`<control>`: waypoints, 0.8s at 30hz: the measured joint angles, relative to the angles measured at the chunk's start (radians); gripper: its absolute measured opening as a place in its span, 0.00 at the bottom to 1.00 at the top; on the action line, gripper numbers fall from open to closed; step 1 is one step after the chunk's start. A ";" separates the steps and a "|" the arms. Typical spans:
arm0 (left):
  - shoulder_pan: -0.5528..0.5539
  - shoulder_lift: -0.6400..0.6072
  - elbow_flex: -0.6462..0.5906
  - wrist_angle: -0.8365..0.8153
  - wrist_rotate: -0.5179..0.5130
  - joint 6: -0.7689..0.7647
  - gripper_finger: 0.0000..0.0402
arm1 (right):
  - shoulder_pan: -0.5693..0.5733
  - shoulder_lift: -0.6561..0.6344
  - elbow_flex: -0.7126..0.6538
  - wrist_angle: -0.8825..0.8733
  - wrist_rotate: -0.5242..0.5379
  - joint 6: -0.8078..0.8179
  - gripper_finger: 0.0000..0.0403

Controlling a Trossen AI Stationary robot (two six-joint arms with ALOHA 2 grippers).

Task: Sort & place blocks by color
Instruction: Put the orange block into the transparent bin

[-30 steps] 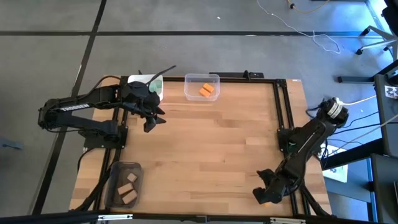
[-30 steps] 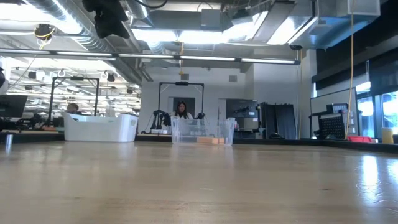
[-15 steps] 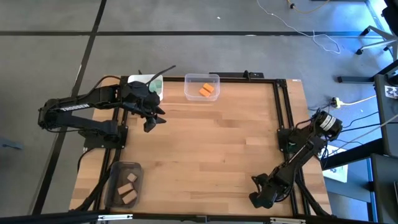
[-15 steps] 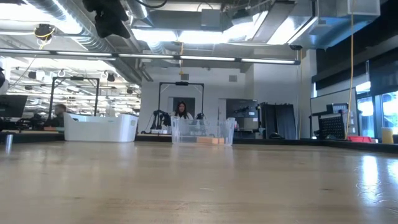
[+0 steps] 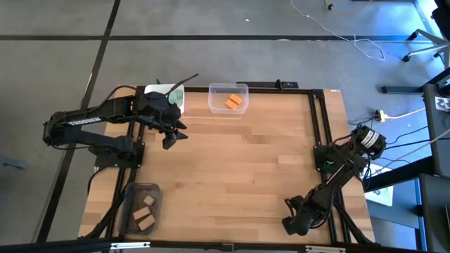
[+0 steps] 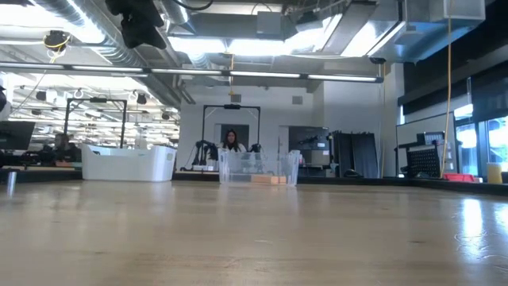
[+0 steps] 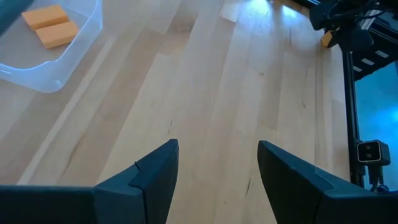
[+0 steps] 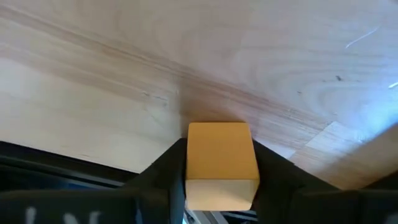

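Running this remotely rn. My right end effector (image 8: 217,177) is sitting at the near right corner of the tabletop (image 5: 239,169), and in the wrist cam its two fingers (image 8: 158,171) are pinching a yellow-orange block (image 8: 221,163) between them, just above the wood by the edge. From the overhead cam the block itself is hidden under the arm.

Left end effector (image 7: 217,168) is hanging w/ fingers half open and nothing between them, over the far left part of the tabletop, right beside the white bin (image 5: 169,93). Can't make out what's inside that one, just a hint of green.

Two orange blocks (image 5: 234,102) are lying in the clear bin (image 5: 228,88) at the far edge, touching each other. Three tan blocks (image 5: 145,212) are sitting in the dark grey bin (image 5: 131,200) at the near left corner.

A person (image 6: 232,141) is showing in the low cam, way back in the room.
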 joint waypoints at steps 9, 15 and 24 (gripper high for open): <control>0.000 0.000 0.000 0.000 0.000 0.000 0.52 | -0.108 0.003 0.066 -0.164 0.069 -0.198 0.32; 0.000 0.000 0.000 -0.005 0.005 0.005 0.52 | -0.242 0.010 0.160 -0.296 0.236 -0.395 0.32; 0.000 0.000 0.000 -0.013 0.082 0.108 0.52 | -0.478 0.008 0.286 -0.337 0.381 -0.773 0.32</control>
